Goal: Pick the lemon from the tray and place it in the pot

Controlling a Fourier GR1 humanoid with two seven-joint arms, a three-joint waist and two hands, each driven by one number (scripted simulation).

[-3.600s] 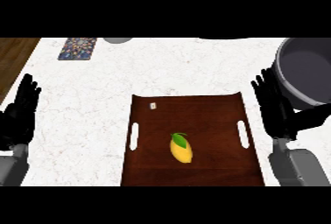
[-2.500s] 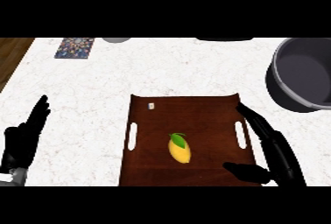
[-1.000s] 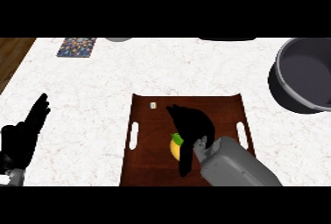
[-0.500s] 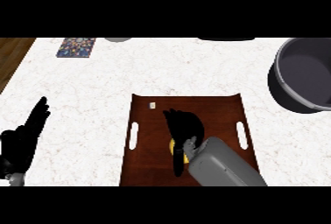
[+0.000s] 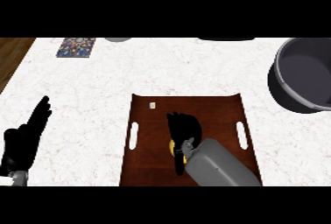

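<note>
The brown tray lies at the counter's near middle. My right hand is down on it, right over the lemon, of which only a thin yellow sliver shows at the hand's left edge. The fingers curl over the fruit and the thumb sits below it. The lemon still rests on the tray. The dark grey pot stands at the far right, cut off by the view's edge, well away from the hand. My left hand rests open at the left edge, fingers up.
A small white tag lies near the tray's far left corner. A patterned card sits at the back left, with a grey object beside it. The counter's left edge borders a wooden floor.
My right hand has swung in from the tray's right side, settled over the lemon and curled its fingers down on it. The left hand has sunk slightly lower.
</note>
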